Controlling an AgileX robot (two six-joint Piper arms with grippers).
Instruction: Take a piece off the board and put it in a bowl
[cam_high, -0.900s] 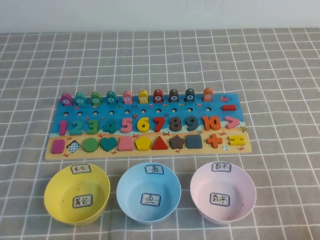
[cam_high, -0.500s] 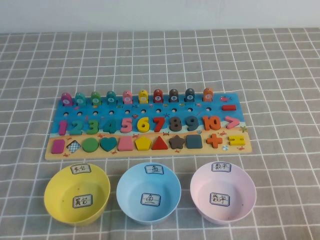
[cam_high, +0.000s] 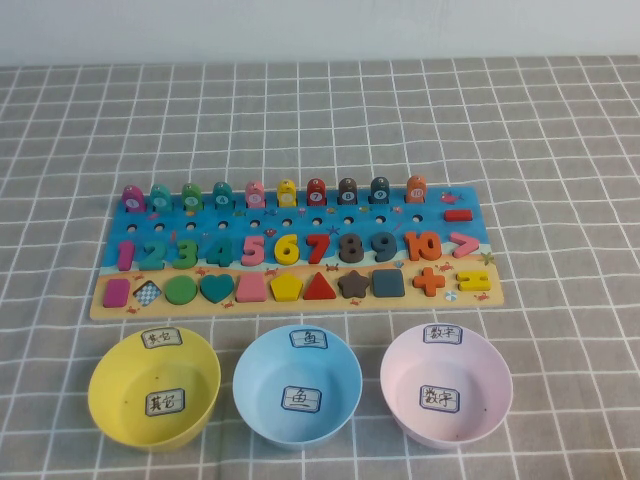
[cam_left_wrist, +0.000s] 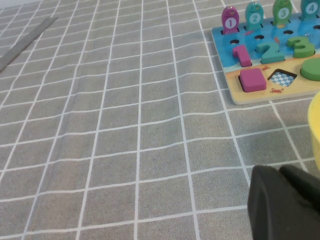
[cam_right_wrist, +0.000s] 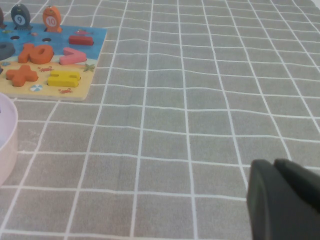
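Magenta piece (cam_left_wrist: 252, 79) on board (cam_left_wrist: 260, 95), well apart from shut left hand (cam_left_wrist: 280, 172).

The long blue and tan wooden puzzle board (cam_high: 290, 255) carries coloured numerals 1 to 10, numbered pegs and plus, minus, equals and greater-than signs, while each round plastic bowl bears two Chinese-character labels.

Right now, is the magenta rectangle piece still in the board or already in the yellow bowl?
Still in the board: the magenta piece sits in its slot at the left end of the shape row. The yellow bowl holds no piece.
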